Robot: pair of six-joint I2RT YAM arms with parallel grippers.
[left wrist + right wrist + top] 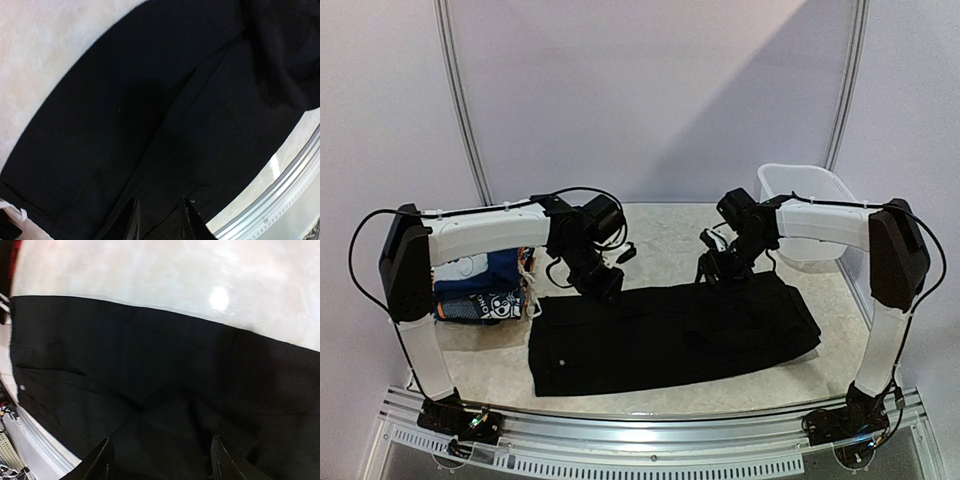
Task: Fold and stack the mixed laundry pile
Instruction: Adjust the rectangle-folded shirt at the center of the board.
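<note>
One large black garment (670, 335) lies flat; likely soft, limp, light; best pinched at its far corners; right gripper (161, 442) gapes empty; left gripper (161, 205) narrowed, grip impossible to tell.

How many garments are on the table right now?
2 clearly. The black garment lies flat at centre; a blue cartoon-print piece sits folded at the left edge, under the left arm. More may be hidden in that stack.
</note>
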